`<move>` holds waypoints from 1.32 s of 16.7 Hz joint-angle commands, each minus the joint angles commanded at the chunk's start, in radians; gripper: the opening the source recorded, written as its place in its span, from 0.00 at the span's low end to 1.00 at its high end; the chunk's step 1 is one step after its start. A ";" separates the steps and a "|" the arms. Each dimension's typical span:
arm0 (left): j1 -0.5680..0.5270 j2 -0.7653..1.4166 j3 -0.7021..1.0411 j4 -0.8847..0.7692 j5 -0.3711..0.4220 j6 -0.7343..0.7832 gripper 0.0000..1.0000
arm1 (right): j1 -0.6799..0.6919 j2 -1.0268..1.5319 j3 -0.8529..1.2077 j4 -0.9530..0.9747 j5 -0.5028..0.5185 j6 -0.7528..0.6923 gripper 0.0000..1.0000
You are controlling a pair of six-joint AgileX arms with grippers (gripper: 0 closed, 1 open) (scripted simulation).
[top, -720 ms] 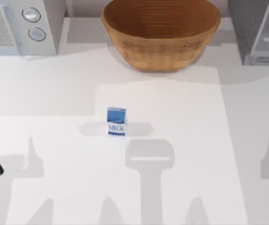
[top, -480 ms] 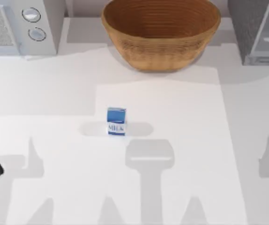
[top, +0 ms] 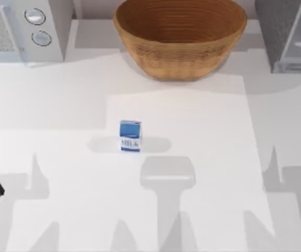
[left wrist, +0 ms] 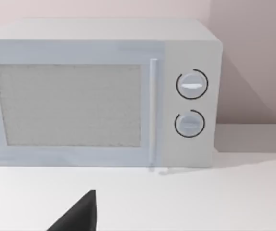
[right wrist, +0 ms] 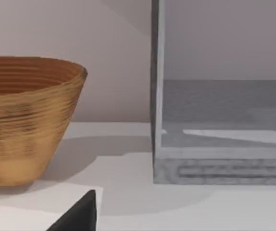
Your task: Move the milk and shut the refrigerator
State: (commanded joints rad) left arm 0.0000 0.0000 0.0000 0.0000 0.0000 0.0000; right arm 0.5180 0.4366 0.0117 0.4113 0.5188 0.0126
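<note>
Milk [top: 130, 136] upright, both arms low.

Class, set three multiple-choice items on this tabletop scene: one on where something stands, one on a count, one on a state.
1. Where does the milk stand?
A. Inside the basket
B. On the open table, nearer the front than the basket
C. On top of the microwave

2. How many round knobs has the microwave?
A. One
B. Two
C. Four

3. How is the milk posed?
A. Upright, untouched
B. Tipped on its side
C. Lifted by a tool

Answers:
1 B: the top view shows the carton alone on the table, apart from the basket.
2 B: two dials sit one above the other.
3 A: it stands on its base, with both arms at the table's edges.
</note>
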 joint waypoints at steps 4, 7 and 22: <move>0.000 0.000 0.000 0.000 0.000 0.000 1.00 | 0.254 0.201 0.007 0.193 0.256 0.003 1.00; 0.000 0.000 0.000 0.000 0.000 0.000 1.00 | 0.371 0.300 0.011 0.288 0.375 0.005 1.00; 0.000 0.000 0.000 0.000 0.000 0.000 1.00 | 0.477 0.710 0.298 0.467 0.513 0.013 1.00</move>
State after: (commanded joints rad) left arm 0.0000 0.0000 0.0000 0.0000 0.0000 0.0000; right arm 0.9952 1.1471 0.3092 0.8782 1.0322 0.0254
